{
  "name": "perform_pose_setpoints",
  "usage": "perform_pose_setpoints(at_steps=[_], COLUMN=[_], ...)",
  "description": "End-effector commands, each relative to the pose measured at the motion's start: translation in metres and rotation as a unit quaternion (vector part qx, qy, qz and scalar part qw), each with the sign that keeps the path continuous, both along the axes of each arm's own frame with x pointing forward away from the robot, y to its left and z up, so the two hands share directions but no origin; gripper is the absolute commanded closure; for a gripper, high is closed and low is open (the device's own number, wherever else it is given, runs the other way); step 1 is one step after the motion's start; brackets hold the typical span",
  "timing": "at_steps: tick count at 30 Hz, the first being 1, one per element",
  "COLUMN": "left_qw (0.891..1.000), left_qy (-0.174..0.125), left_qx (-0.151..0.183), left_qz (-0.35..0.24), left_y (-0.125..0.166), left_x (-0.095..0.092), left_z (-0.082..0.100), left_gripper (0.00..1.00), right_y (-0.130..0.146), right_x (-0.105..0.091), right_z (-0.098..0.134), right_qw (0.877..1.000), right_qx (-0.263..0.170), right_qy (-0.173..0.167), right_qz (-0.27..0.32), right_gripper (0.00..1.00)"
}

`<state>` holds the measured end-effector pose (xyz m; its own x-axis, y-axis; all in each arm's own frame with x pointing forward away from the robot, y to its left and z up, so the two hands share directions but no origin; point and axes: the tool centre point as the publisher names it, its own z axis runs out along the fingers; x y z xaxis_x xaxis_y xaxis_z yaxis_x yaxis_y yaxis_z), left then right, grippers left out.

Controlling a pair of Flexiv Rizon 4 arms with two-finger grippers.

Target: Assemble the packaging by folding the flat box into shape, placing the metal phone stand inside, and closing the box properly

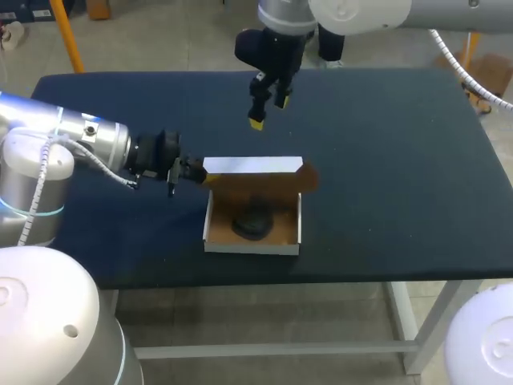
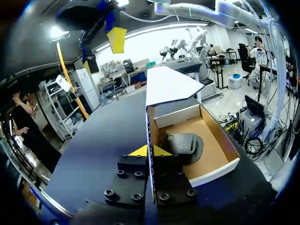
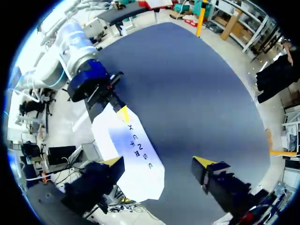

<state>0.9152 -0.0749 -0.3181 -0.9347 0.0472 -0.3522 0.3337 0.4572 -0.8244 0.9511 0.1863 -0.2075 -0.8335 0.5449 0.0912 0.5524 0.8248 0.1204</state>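
Left jaws pinched shut on left end of upright lid (image 1: 252,166) of box (image 1: 252,247), cardboard between yellow tips; right jaws spread wide, holding nothing, above desk (image 1: 401,144) behind lid. Box near desk's front edge, well apart from side edges. Phone stand (image 2: 183,143) lies inside box, plain in left wrist view; right wrist view shows only lid's white face

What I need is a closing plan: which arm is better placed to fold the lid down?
Likely left: the right pincer hangs open behind the upright lid; the left pincer is shut on the lid.
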Motion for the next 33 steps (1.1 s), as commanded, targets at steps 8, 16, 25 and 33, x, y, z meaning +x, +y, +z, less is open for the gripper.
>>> perform_pose_setpoints(at_steps=[8,16,25,33], left_qw=[0.998,0.994,0.992,0.992], left_qy=[-0.066,-0.107,-0.121,-0.121], left_qx=[0.008,0.015,0.014,0.014], left_qz=[0.012,0.014,0.015,0.015], left_y=[0.004,0.003,0.004,0.004], left_x=[-0.015,-0.019,-0.02,-0.02], left_z=[-0.002,-0.007,-0.009,-0.009], left_gripper=[1.0,1.0,1.0,1.0], right_y=[-0.01,-0.023,-0.03,-0.03], right_x=[0.003,-0.004,-0.011,-0.011], right_z=[-0.007,-0.019,-0.022,-0.022], right_qw=[0.994,0.979,0.969,0.969], right_qx=[-0.007,-0.009,-0.013,-0.013], right_qy=[0.046,0.074,0.063,0.063], right_qz=[-0.097,-0.191,-0.24,-0.24], right_gripper=[0.0,0.0,0.0,0.0])
